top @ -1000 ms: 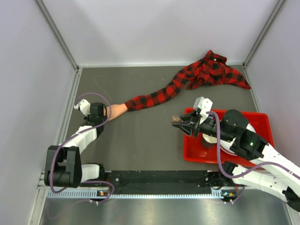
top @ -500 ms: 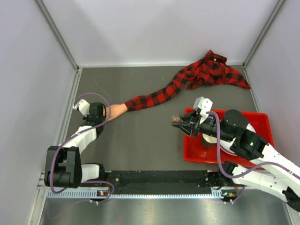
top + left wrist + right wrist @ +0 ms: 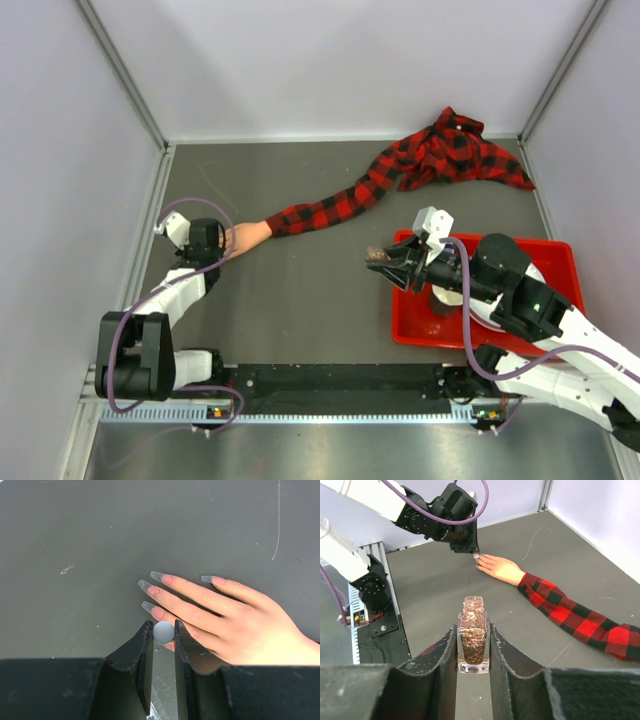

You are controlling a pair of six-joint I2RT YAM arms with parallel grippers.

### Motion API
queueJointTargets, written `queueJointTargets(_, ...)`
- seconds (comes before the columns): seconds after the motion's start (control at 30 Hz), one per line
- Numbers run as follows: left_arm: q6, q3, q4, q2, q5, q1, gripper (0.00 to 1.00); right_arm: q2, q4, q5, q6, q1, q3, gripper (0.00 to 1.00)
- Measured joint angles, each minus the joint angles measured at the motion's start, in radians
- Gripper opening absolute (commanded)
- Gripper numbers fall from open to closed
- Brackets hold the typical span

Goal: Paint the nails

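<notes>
The pale mannequin hand [image 3: 235, 625] lies flat on the dark table at the end of a red-and-black plaid sleeve [image 3: 320, 212]. Its long clear nails [image 3: 156, 576] point left. My left gripper [image 3: 162, 625] is shut on a small grey round-topped brush cap [image 3: 163, 632], right over the little finger's tip, where a glittery patch shows. The brush itself is hidden under the cap. My right gripper [image 3: 473, 625] is shut on an uncapped bottle of coppery glitter polish [image 3: 473, 635], held upright above the table's middle [image 3: 381, 256], well away from the hand.
A red tray [image 3: 540, 260] sits under my right arm at the right. The rest of the plaid shirt [image 3: 455, 150] is bunched at the back right corner. Grey walls close in the table on three sides.
</notes>
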Motion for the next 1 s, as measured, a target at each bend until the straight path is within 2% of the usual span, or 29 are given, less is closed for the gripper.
queueJointTargets(1.0,-0.001,0.000,-0.032,0.001,0.019,0.002,0.00,0.000,0.000,0.000,0.000,0.000,0.000,0.00)
